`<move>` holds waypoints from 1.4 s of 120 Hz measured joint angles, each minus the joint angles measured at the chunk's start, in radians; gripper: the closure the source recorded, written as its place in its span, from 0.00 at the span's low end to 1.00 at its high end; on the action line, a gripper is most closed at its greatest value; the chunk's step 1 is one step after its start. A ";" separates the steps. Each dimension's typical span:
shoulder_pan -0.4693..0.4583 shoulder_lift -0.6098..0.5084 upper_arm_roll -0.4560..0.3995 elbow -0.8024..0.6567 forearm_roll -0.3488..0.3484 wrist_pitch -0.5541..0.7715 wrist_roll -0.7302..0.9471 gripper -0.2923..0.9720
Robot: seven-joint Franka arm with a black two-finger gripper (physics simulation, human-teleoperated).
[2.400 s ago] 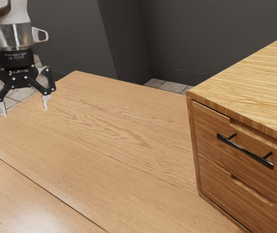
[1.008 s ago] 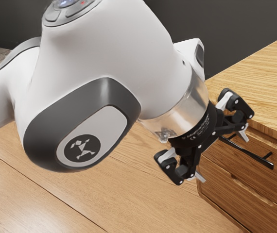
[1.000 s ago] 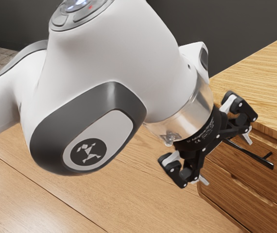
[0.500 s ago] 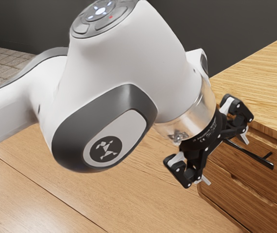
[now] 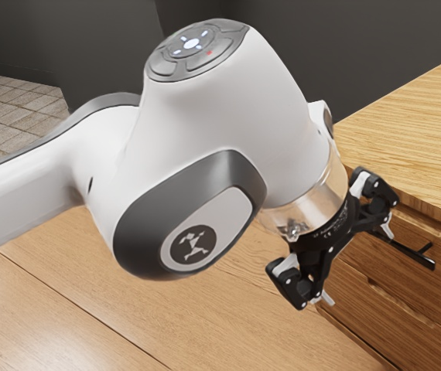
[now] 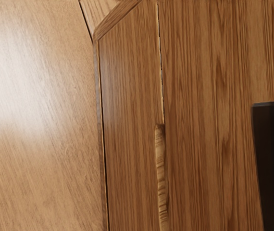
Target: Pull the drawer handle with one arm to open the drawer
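Holding the fingers (image 5: 388, 229) spread wide and released, not pinching anything, honestly. Hovering the gripper (image 5: 357, 263) right up at the front of the upper drawer (image 5: 410, 282), one finger up near that drawer's top edge, the other down by its bottom edge, close to the front corner of the cabinet (image 5: 414, 139). Covering one end of the black handle (image 5: 415, 254) from the exterior camera, so can't really tell whether touching it or just sitting beside it. Seeing only the other end poking out past the upper finger, toward the exterior view's right. Catching that same bar handle (image 6: 270, 168) in the wrist view too, lying along the drawer front just off the hand, a little way from the seam and notch between the two drawer fronts. Looking at a seemingly shut drawer here, front sitting level with the lower drawer (image 5: 375, 336). Leaning the big white arm (image 5: 205, 154) in from the exterior view's left, over the wooden table (image 5: 73, 325). Noticing the cabinet parked at the table's edge on the exterior view's right, plus grey floor tiles (image 5: 11, 108) beyond the table's far edge.
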 joint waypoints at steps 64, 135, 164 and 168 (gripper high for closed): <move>0.002 -0.026 -0.002 -0.048 -0.013 0.001 -0.008 0.23; -0.286 -0.042 0.264 -0.129 0.001 0.000 -0.011 0.23; -0.381 -0.070 0.358 -0.173 0.003 -0.001 -0.014 0.23; -0.385 -0.074 0.363 -0.178 0.003 -0.001 -0.014 0.23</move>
